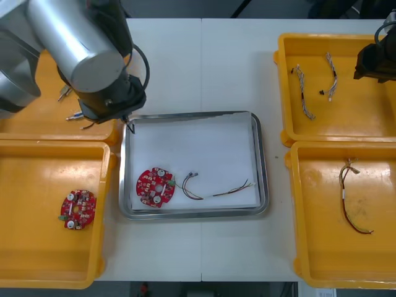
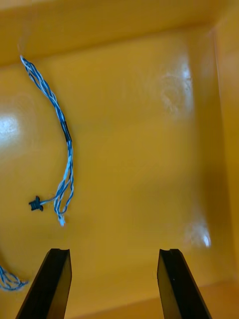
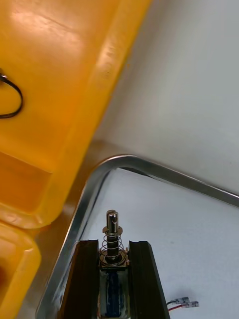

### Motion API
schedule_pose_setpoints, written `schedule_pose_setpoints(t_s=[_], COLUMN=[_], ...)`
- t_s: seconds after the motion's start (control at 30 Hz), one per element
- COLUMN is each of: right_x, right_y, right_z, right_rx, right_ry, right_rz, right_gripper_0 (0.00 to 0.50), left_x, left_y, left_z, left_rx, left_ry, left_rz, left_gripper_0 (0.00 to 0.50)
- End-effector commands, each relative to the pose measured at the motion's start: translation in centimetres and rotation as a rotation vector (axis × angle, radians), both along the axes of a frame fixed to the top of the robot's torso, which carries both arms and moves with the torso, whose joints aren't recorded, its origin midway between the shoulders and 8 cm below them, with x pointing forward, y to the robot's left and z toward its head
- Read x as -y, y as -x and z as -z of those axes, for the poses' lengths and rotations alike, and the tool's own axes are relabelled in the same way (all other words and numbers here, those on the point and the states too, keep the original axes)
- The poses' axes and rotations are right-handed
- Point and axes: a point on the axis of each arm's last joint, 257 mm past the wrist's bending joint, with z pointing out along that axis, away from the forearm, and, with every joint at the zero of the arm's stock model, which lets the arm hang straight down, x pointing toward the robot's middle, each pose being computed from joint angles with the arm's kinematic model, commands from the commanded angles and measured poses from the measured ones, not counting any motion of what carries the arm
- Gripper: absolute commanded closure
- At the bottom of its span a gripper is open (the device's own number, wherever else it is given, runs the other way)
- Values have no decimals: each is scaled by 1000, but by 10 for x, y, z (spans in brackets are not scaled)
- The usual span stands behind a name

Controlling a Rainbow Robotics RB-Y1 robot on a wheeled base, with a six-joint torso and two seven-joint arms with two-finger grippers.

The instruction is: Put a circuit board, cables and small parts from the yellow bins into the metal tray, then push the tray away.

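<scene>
right tool spread, blue-white cable, yellow bin

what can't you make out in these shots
- Front view: the left arm covers most of the far left bin, hiding its contents.
- Front view: the right gripper, open, is cut off by the edge.
- Left wrist view: the left gripper, shut on a small part, covers the part's lower end.
- Right wrist view: a cable beside one finger is cut off by the edge.
</scene>
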Motion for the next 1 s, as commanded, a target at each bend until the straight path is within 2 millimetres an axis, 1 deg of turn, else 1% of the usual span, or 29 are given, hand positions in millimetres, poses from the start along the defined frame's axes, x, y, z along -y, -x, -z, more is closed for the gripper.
schedule_pose_setpoints(t_s=[0.03,0.2,0.27,0.37,0.5,0.6,0.73,1.0], right_x=[-17,-20,-22,-26,-30,-33,-34,-36], right_y=[-31,-54,-60,-68,-77,-83,-90,-101], right_z=[-20,-12,-9,-5,0,1,2,1], right_rx=[73,134,152,177,206,228,261,311], right_ry=[69,71,73,73,65,65,90,107], right_rz=[-70,-68,-71,-76,-78,-80,-85,-91], right_gripper_0=[0,0,0,0,0,0,0,0], left_x=[44,61,67,71,71,73,70,63], left_y=[1,5,3,-2,-5,-4,-1,0], left_z=[9,32,40,51,61,66,77,86], left_rx=[39,21,25,39,36,23,15,-1], left_ry=[10,6,12,-7,-17,-20,-53,-71], left_rz=[59,81,84,81,67,61,66,55], left_gripper_0=[500,500,500,500,500,500,500,500])
